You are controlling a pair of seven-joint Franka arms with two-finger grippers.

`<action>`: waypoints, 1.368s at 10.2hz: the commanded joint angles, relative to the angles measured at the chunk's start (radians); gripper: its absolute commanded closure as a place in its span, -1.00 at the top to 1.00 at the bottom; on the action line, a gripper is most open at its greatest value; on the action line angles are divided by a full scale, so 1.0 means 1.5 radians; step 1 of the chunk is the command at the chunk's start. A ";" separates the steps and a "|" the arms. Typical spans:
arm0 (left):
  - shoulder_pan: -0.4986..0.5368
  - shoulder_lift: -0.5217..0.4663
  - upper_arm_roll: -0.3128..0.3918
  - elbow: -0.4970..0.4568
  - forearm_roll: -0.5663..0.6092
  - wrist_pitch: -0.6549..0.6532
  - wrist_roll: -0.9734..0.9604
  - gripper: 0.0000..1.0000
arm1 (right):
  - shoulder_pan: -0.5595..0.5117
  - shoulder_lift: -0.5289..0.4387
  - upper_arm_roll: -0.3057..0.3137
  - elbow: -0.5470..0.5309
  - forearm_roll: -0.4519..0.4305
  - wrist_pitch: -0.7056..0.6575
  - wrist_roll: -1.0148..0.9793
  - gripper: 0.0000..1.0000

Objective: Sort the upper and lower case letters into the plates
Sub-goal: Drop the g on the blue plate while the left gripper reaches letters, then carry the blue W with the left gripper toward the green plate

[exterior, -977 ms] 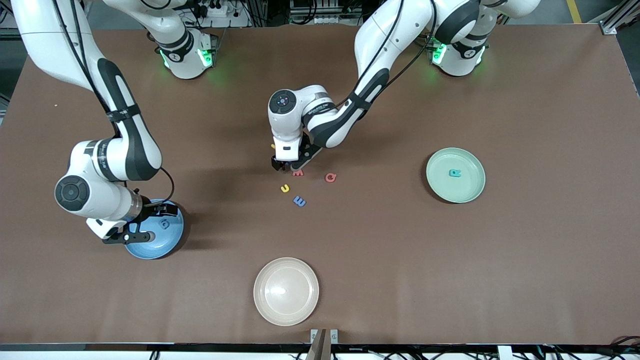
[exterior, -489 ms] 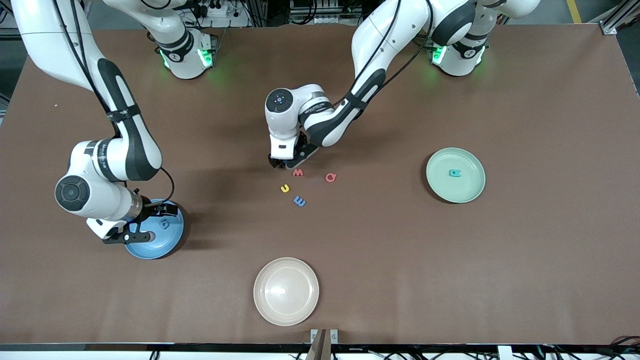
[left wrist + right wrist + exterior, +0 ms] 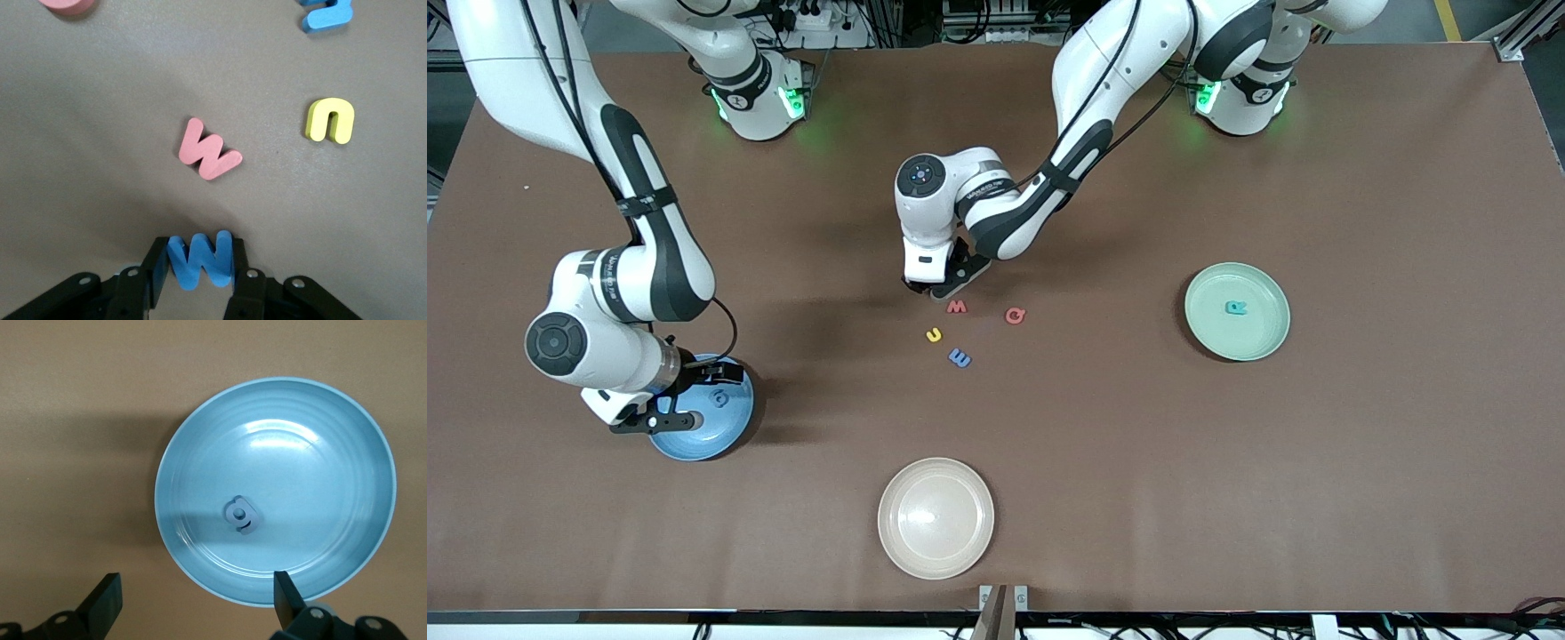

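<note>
**Left jaws close on a blue W**

Down at the tabletop (image 3: 1360, 462), the left gripper (image 3: 199, 277) has a blue W (image 3: 200, 259) pinched between its jaws, one pad on each outer side, the letter's width running straight across the gap. Just beside it lies the red W (image 3: 209, 149). The cream plate (image 3: 1263, 342) is this arm's nearer drop. The right gripper (image 3: 193, 603) hangs wide open and waiting over the blue plate (image 3: 347, 460).

The count: four loose letters by the red W, counting it — yellow u (image 3: 934, 335), blue letter (image 3: 959, 357), red Q (image 3: 1015, 316). One letter each in the blue and mint plates. Three plates, including a cream one (image 3: 894, 551).
</note>
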 commanded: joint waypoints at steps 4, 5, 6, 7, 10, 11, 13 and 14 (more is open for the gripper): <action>0.091 -0.049 -0.010 0.011 -0.157 -0.131 0.196 -0.80 | 0.031 0.002 0.004 0.010 0.001 -0.005 0.044 1.00; 0.120 -0.071 -0.011 0.010 -0.176 -0.173 0.238 -0.80 | 0.051 0.002 0.005 0.012 0.001 -0.003 0.077 1.00; 0.148 -0.091 -0.012 0.008 -0.192 -0.223 0.290 -0.79 | 0.075 0.002 0.007 0.018 0.003 -0.003 0.106 1.00; 0.174 -0.108 -0.011 0.006 -0.200 -0.283 0.357 -0.78 | 0.114 0.002 0.010 0.021 0.003 -0.003 0.133 1.00; 0.228 -0.145 -0.001 -0.013 -0.190 -0.414 0.558 -0.73 | 0.248 0.005 0.010 0.021 0.002 0.021 0.218 1.00; 0.251 -0.155 -0.003 -0.023 -0.162 -0.442 0.610 -0.73 | 0.288 0.015 0.010 0.020 0.002 0.029 0.220 1.00; 0.312 -0.217 -0.004 -0.111 -0.123 -0.452 0.755 -0.73 | 0.353 0.044 0.009 0.015 -0.001 0.094 0.227 1.00; 0.342 -0.250 -0.004 -0.160 -0.110 -0.452 0.835 -0.72 | 0.372 0.062 0.009 0.015 -0.003 0.118 0.227 1.00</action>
